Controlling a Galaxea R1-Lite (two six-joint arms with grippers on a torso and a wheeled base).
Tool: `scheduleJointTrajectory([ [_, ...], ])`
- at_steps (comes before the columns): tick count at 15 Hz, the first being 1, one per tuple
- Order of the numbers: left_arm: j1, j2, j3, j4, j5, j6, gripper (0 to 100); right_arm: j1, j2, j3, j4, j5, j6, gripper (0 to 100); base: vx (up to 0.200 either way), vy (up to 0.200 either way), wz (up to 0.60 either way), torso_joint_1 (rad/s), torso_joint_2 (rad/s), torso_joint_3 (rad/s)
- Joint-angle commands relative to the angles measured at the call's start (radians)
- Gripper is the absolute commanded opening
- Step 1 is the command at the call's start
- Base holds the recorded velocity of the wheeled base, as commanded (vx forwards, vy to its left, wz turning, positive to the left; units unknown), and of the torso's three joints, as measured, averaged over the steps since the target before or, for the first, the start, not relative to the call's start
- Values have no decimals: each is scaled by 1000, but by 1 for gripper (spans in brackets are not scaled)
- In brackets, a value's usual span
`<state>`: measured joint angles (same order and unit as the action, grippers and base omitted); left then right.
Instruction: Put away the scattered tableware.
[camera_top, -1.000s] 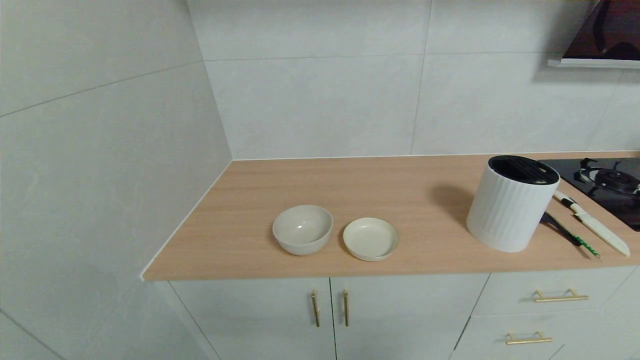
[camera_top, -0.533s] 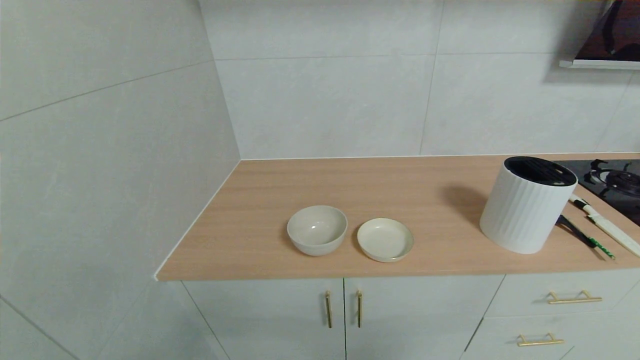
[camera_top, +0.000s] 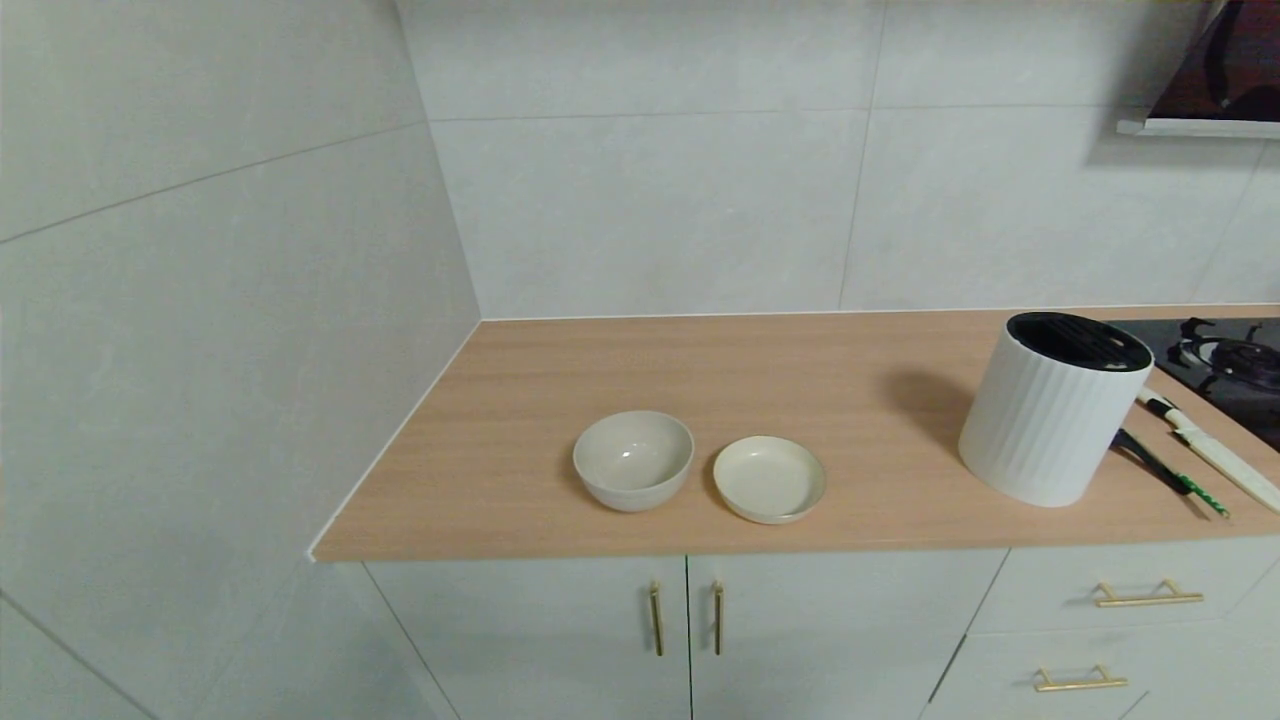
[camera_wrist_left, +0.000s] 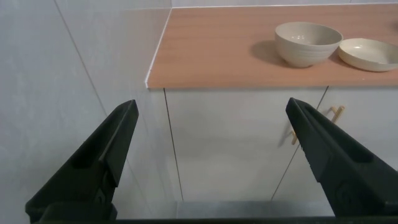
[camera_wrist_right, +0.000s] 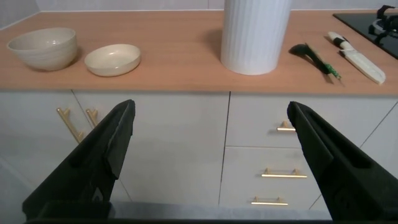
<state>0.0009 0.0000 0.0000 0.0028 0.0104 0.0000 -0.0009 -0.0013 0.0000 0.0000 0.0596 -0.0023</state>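
A deep cream bowl (camera_top: 633, 460) and a shallow cream plate (camera_top: 768, 478) sit side by side near the front edge of the wooden counter (camera_top: 700, 370). At the right stands a white ribbed utensil holder (camera_top: 1050, 410) with a black slotted top. Beside it lie a white knife (camera_top: 1215, 452) and a black-and-green utensil (camera_top: 1168, 470). My left gripper (camera_wrist_left: 211, 155) is open, low before the cabinet, below and short of the bowl (camera_wrist_left: 308, 43) and plate (camera_wrist_left: 373, 54). My right gripper (camera_wrist_right: 211, 155) is open too, in front of the drawers, below the holder (camera_wrist_right: 255, 34) and knife (camera_wrist_right: 357, 57).
A tiled wall closes the counter's left side and back. A black gas stove (camera_top: 1225, 360) lies at the far right, with a range hood (camera_top: 1210, 70) above it. Under the counter are cabinet doors (camera_top: 600, 640) and drawers (camera_top: 1110, 600) with gold handles.
The head camera has turned slightly, so the whole picture shifted to the right. The tableware on the counter has not moved.
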Motion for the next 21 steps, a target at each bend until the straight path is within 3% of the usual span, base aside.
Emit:
scheduleJointTrajectory([
  [1, 1, 0, 0, 0, 0, 0, 100, 1, 1, 0, 0, 0, -1, 100, 0, 0, 0, 0, 0, 0],
  [5, 1, 0, 0, 0, 0, 0, 100, 1, 1, 0, 0, 0, -1, 100, 0, 0, 0, -90, 190, 101],
  [21, 1, 0, 0, 0, 0, 0, 100, 1, 1, 0, 0, 0, -1, 100, 0, 0, 0, -228, 520, 292],
])
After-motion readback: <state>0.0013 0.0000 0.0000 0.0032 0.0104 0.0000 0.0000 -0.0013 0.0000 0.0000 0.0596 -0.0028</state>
